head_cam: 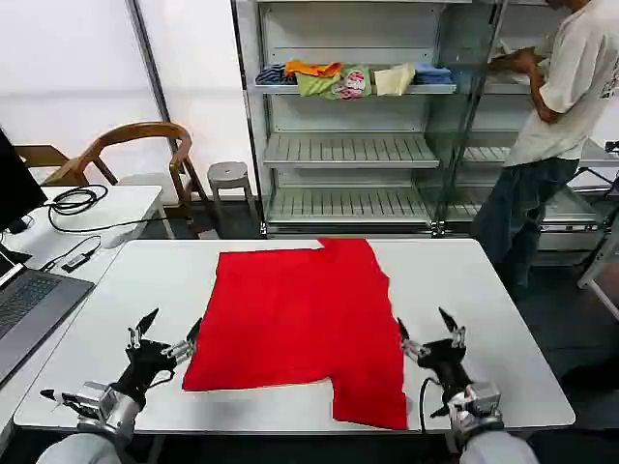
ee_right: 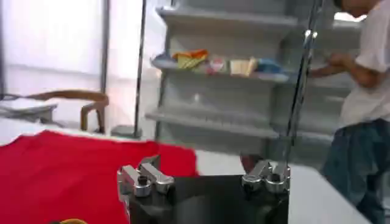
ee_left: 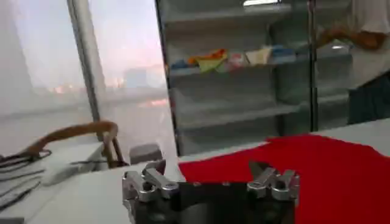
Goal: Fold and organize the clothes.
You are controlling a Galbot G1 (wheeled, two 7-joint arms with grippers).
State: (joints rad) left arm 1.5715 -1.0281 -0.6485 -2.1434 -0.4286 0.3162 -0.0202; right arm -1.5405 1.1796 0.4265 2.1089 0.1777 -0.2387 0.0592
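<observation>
Both claws hover at the counter's [head_cam: 484,290] near edge, left claw [head_cam: 164,336] and right claw [head_cam: 429,335] spread wide, each just beside a near corner of the red T-shirt [head_cam: 300,319]. It lies flat mid-counter, soft cotton, plain side up, one sleeve close to the near edge. Pinching too shallow could slip or bunch the thin cloth, skewing the fold.

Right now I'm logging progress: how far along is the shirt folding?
Done: the red T-shirt lies spread flat on the white table, plain side up. In hand: nothing; the left pincer and right pincer sit open beside its near corners. Left: every fold and the tidying.
</observation>
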